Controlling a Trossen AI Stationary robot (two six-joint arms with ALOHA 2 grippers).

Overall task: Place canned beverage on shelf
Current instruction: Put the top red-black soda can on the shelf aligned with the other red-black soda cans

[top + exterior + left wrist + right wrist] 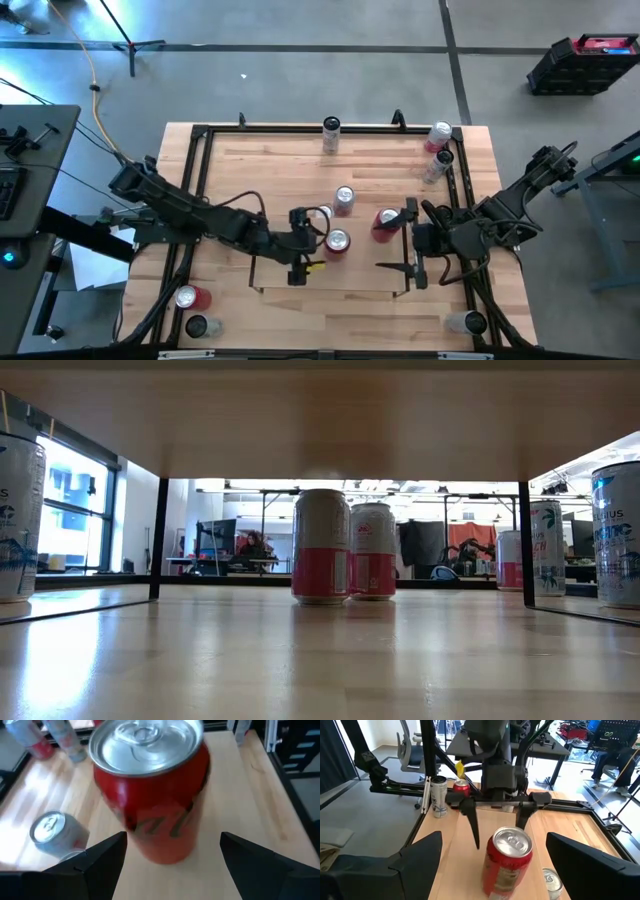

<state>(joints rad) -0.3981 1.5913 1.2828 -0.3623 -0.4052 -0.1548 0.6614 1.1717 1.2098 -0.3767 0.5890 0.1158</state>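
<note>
**Clearly, a tip-over is the worry**

High view, centre frame: we see the red can [337,243] upright on the shelf [380,280], left claw [312,228] spread beside it, right claw [411,240] spread, empty.

Left wrist view: our fingers [100,857] flank it, untouching; a crooked retreat could topple it.

Left gripper [318,240] spread wide mid-table; right gripper [397,240] likewise, facing it.

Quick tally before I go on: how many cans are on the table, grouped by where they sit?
Middle cans: 4
Far-side cans: 3
Near-left corner cans: 2
Near-right corner can: 1
Total: 10
</note>
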